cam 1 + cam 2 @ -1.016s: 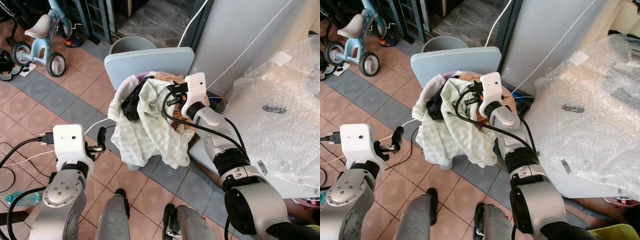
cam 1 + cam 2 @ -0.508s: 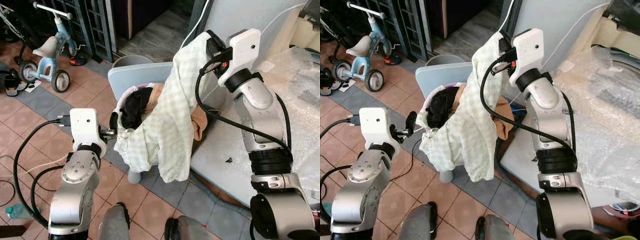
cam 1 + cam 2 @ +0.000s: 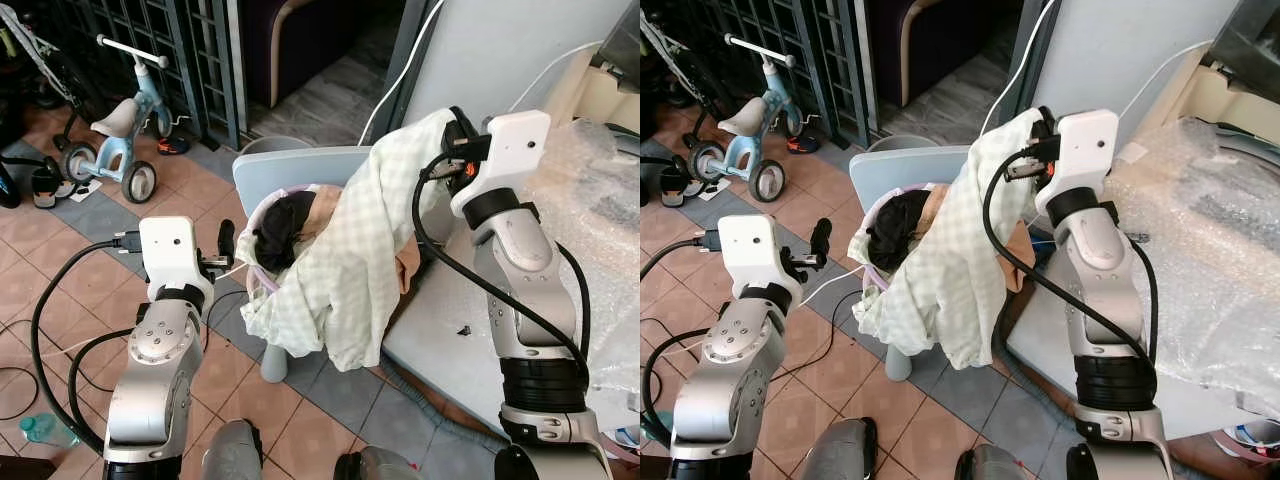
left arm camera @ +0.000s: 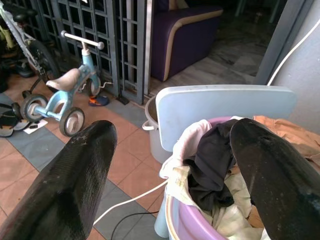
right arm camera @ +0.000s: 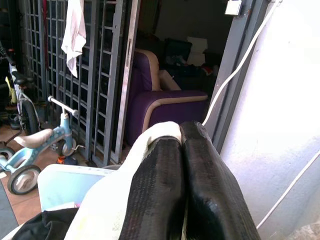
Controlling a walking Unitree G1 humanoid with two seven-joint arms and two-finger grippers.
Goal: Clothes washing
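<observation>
Right gripper (image 3: 1040,128) is raised high, its 2 fingers (image 5: 165,185) pinched tight on the top of a pale green checked cloth (image 3: 355,260). The cloth hangs down over the rim of the purple laundry basket (image 4: 175,227), which holds a black garment (image 3: 280,222) and sits on a light-blue chair (image 3: 300,172). Left gripper (image 3: 227,240) hovers just beside the basket, fingers (image 4: 75,185) spread wide, holding nothing.
</observation>
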